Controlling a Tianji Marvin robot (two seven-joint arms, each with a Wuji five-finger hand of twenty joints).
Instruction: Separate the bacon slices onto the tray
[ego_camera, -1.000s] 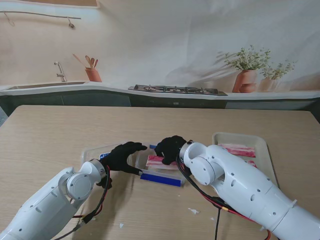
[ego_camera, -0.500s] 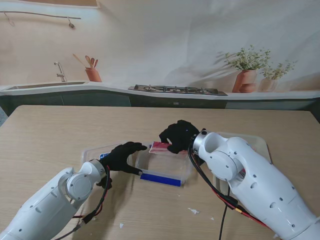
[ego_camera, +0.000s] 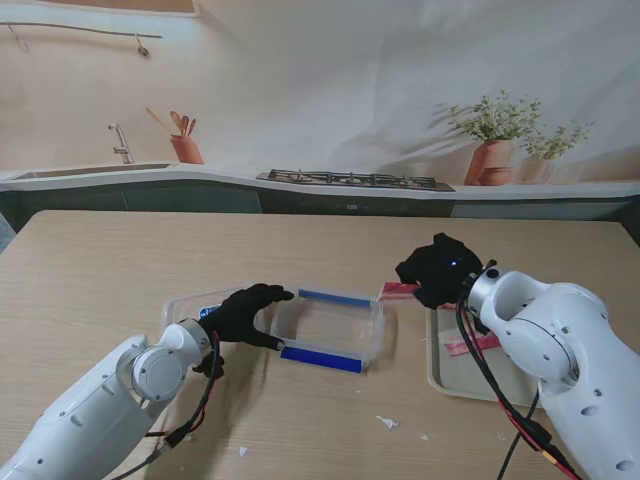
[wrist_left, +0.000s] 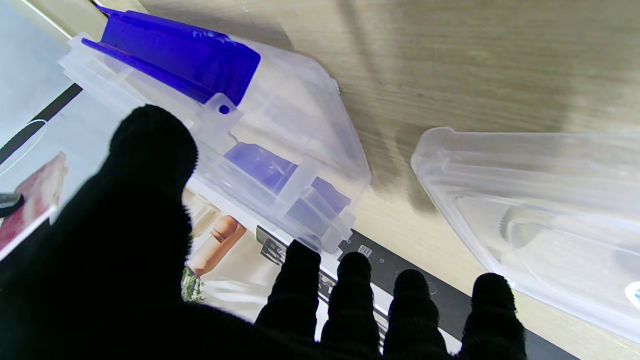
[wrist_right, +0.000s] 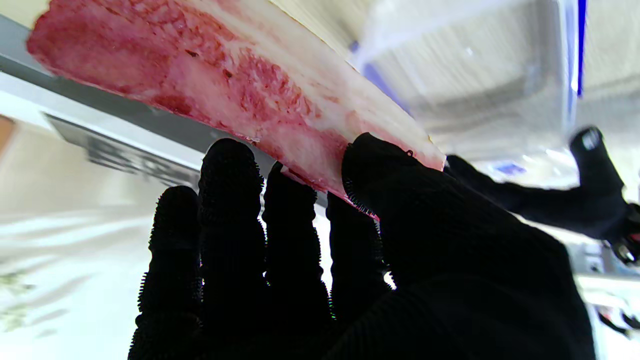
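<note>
one bacon slice (wrist_right: 235, 85) is pinched between the thumb and fingers of my right hand (ego_camera: 437, 268), carried in the air between the clear container (ego_camera: 330, 330) and the tray (ego_camera: 440, 375), close to the tray's near-container edge. at least one more slice (ego_camera: 470, 345) already lies on the tray; my right arm covers most of that tray, so i cannot count further. the container looks emptied of bacon in the stand view, so i judge this may be the last slice, with only the laying down left. my left hand (ego_camera: 245, 312) grips nothing, fingers spread, resting against the container's left wall. the loose lid (wrist_left: 540, 200) lies just left of the container. clearance: the tray rim lies under the carry path but the slice is held high, well clear of it; bare table beyond the container is unobstructed
</note>
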